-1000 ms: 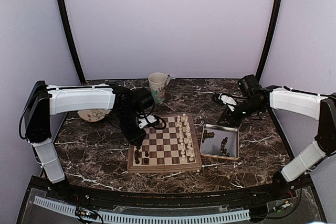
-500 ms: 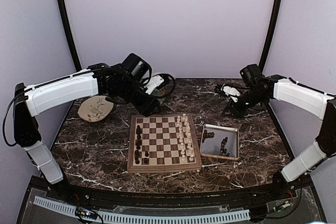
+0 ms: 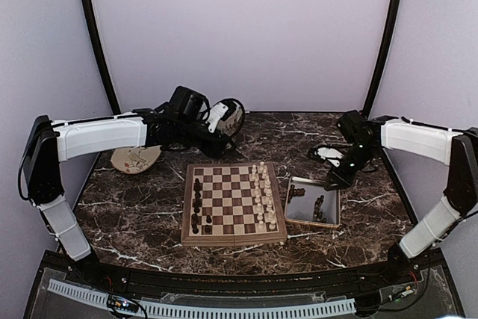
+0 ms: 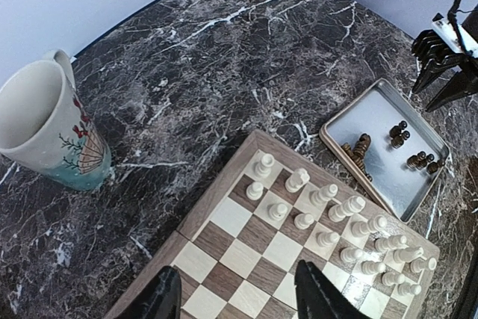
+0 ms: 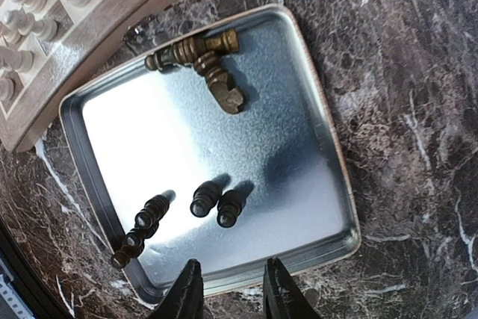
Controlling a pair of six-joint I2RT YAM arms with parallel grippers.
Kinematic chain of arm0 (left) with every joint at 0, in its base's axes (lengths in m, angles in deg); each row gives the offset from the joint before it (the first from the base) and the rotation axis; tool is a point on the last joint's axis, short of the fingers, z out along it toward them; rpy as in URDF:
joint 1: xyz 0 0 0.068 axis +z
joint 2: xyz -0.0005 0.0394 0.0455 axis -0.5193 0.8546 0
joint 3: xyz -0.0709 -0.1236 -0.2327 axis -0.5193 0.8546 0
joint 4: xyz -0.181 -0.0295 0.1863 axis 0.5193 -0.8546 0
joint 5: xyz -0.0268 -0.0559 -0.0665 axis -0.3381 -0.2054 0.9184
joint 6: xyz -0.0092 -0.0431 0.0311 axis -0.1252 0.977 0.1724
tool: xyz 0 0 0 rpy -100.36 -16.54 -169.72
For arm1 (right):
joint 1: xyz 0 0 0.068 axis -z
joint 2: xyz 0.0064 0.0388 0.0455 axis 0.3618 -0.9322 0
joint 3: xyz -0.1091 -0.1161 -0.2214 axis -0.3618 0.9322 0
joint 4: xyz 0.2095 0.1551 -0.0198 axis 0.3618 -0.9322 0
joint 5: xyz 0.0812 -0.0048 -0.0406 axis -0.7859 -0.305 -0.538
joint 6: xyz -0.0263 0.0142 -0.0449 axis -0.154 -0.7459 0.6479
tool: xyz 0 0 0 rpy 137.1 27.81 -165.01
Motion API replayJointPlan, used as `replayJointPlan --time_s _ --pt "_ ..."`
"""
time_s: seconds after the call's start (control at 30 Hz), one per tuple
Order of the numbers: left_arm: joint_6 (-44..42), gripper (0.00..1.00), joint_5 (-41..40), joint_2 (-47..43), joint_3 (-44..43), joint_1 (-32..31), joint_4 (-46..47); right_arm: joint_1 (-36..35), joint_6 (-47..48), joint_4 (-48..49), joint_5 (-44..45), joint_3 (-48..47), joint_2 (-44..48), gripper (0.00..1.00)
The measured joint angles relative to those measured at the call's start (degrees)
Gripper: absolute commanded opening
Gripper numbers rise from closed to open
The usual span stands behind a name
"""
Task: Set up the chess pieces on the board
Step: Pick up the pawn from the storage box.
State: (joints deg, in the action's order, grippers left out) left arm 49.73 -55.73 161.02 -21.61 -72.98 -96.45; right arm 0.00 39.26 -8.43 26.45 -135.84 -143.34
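Near the table's (image 5: 418, 72) right edge, the open, empty right gripper (image 5: 231, 278) hovers over the tray (image 5: 149, 132), whose tiny pieces (image 5: 205, 199) look light, rigid and slick, best pinched mid-body.

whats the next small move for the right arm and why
Probably lower the right pincer, open and empty over the tray, onto one of the dark chess pieces lying there; they are not yet on the board.

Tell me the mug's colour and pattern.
Cream mug, teal base, red-and-green sprig design; left wrist view.
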Motion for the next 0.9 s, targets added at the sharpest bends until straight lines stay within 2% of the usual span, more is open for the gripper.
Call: replayJointPlan --time_s 0.37,0.57,0.9 --pt "0.2 0.54 3.67 -0.07 2.1 -0.11 2.32 -0.02 -0.09 -0.28 -0.15 0.66 -6.16 0.27" --pt "0.22 0.54 4.96 -0.07 2.1 -0.11 2.32 -0.44 -0.7 -0.31 -0.48 0.22 -9.2 0.22" --pt "0.46 0.54 5.99 -0.07 2.1 -0.11 2.32 -0.5 -1.42 0.17 -0.07 -1.6 -11.45 0.22"
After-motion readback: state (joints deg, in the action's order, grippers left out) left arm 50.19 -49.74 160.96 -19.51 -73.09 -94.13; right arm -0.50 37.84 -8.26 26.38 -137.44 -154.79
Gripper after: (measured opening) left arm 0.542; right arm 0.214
